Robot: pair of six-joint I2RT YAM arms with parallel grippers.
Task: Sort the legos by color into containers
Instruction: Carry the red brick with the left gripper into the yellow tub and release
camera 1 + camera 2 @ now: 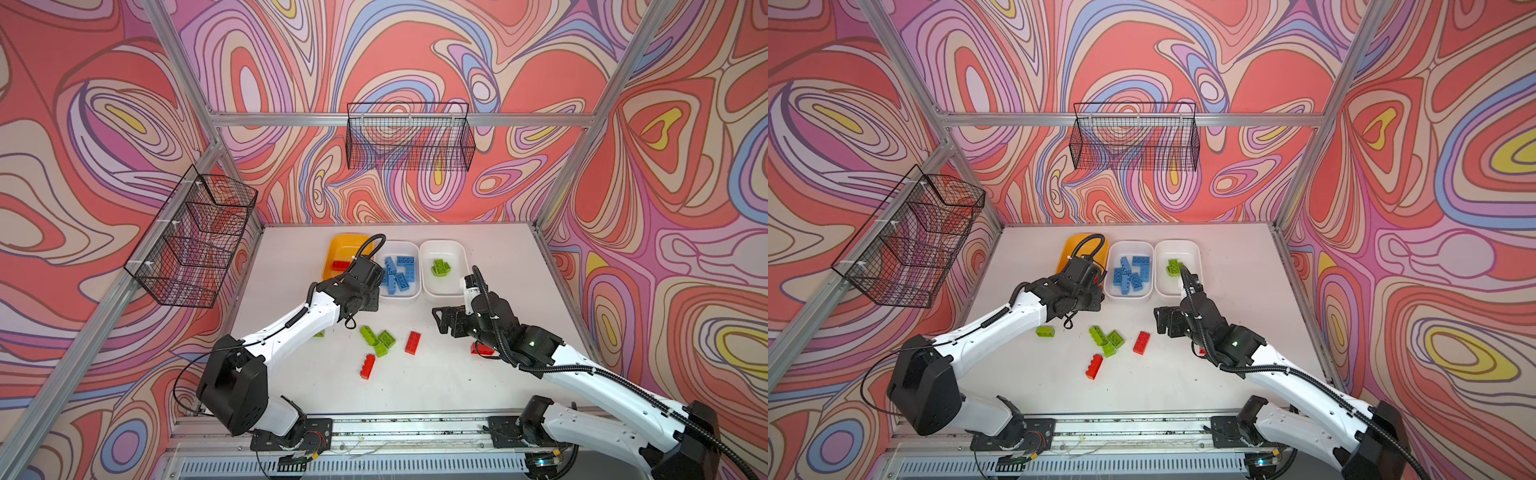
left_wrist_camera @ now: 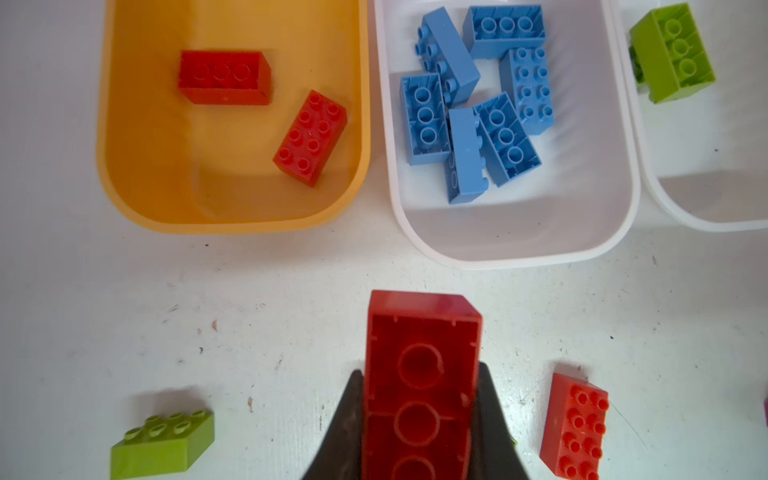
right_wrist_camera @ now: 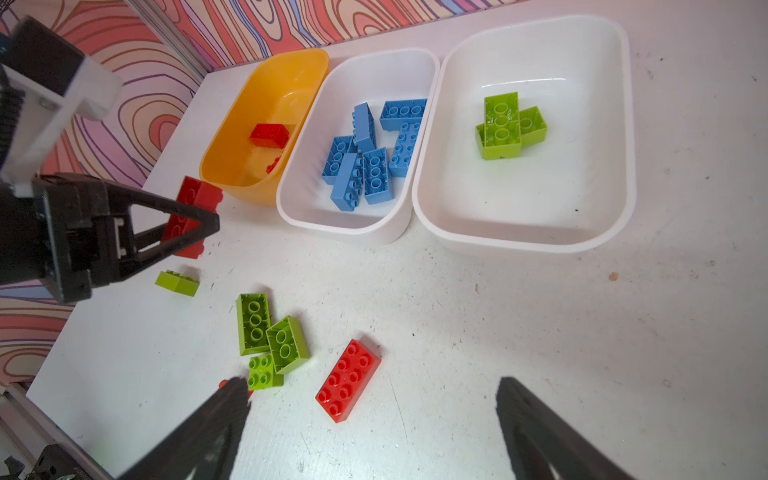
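Note:
My left gripper (image 2: 419,415) is shut on a red lego (image 2: 422,365), held underside up just short of the yellow-orange container (image 2: 124,124), which holds two red legos (image 2: 224,77). The middle white container (image 2: 519,224) holds several blue legos (image 2: 473,99). The right white container (image 3: 540,199) holds green legos (image 3: 505,124). My right gripper (image 3: 374,399) is open and empty above the table, near a loose red lego (image 3: 348,380). Also loose are a green cluster (image 1: 378,338), another red lego (image 1: 367,366), a green one (image 1: 1045,331) and a red one (image 1: 482,349) partly under the right arm.
Black wire baskets hang on the back wall (image 1: 409,137) and the left wall (image 1: 195,237). Aluminium frame posts border the white table (image 1: 478,386). The arms' base rail (image 1: 415,428) runs along the front edge.

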